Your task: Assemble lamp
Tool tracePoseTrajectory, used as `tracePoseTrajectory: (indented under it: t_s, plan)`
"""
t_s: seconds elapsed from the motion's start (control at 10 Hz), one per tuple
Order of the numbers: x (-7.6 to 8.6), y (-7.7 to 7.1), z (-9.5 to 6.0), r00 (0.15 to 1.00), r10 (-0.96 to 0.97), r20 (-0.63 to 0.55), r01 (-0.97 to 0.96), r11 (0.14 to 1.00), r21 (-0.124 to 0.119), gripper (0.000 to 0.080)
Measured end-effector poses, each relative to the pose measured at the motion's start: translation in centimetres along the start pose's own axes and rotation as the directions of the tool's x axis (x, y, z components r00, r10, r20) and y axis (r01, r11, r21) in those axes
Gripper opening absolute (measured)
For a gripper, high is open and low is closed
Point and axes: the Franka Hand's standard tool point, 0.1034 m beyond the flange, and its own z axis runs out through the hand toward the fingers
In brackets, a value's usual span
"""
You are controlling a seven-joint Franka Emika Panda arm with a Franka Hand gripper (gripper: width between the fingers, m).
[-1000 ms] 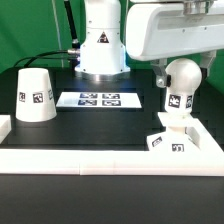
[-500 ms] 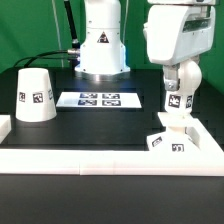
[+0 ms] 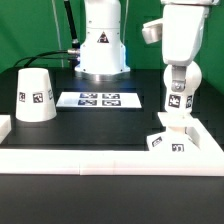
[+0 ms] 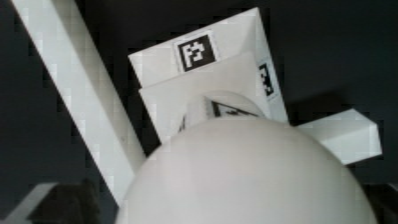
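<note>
The ball-shaped bulb (image 3: pixel 181 82) stands upright with its stem on the small blocky base (image 3: pixel 167 141) at the exterior view's right. My gripper (image 3: pixel 182 70) hangs straight down over the bulb's top, its hand narrow side on. One of its fingers shows in the exterior view. The hand has turned while the bulb's tag kept facing the same way, so the jaws stand loose round the bulb. In the wrist view the bulb (image 4: pixel 222 170) fills the foreground, with the tagged base (image 4: pixel 205 60) beyond it. The cone shade (image 3: pixel 36 95) stands apart at the exterior view's left.
The marker board (image 3: pixel 99 99) lies flat at the table's middle, in front of the robot's body (image 3: pixel 103 45). A raised white rim (image 3: pixel 110 157) borders the table's front and sides; it also shows in the wrist view (image 4: pixel 80 110).
My hand has turned about its vertical axis above the bulb, from broad side on to narrow side on. The bulb, its tag, the base and the shade have not moved.
</note>
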Motion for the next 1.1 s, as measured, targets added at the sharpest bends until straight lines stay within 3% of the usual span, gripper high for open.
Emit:
tracePoseTrajectory:
  t_s: [0.2,0.3,0.7,1.1]
  plan:
    - [-0.06,0.02,0.01,1.0,0.006,0.0,-0.006,1.0,0.0,0.0696]
    - [-0.08,0.03,0.01,1.0,0.006,0.0,-0.006,1.0,0.0,0.0575]
    - [-0.38,0.19,0.05,0.996,0.09,-0.001,-0.09,0.996,0.001,0.0576]
    - [-0.43,0.22,0.1,0.88,0.474,-0.009,-0.474,0.88,0.006,0.0577]
